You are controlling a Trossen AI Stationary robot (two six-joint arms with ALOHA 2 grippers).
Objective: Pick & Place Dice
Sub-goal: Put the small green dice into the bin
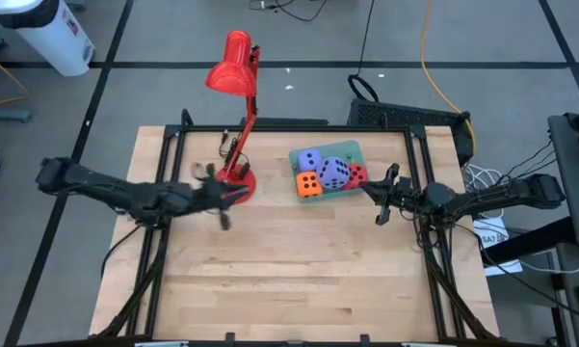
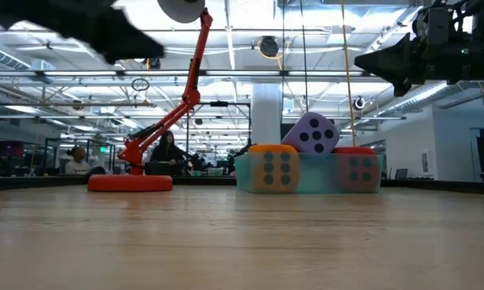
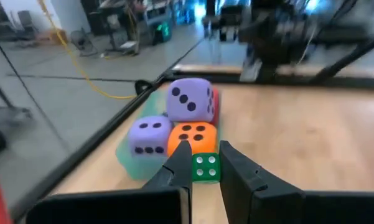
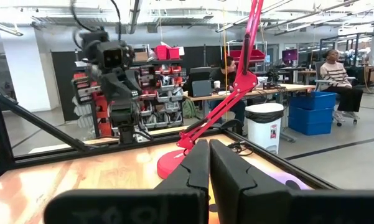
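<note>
Upper centre of the high view: the dice (image 1: 328,173) sit heaped on a teal tray (image 1: 348,147), top lavender cube tilted, none with a long axis. Left gripper (image 3: 202,152), well left of them beside the lamp (image 1: 237,175), appears to pinch a small green die (image 3: 205,168). Right gripper (image 1: 383,195), fingers closed and empty, is nearer.

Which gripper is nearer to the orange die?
The right. The right gripper hangs just beyond the dice tray's edge, a short way from the orange die. The left gripper is farther off, by the red lamp's base.
</note>
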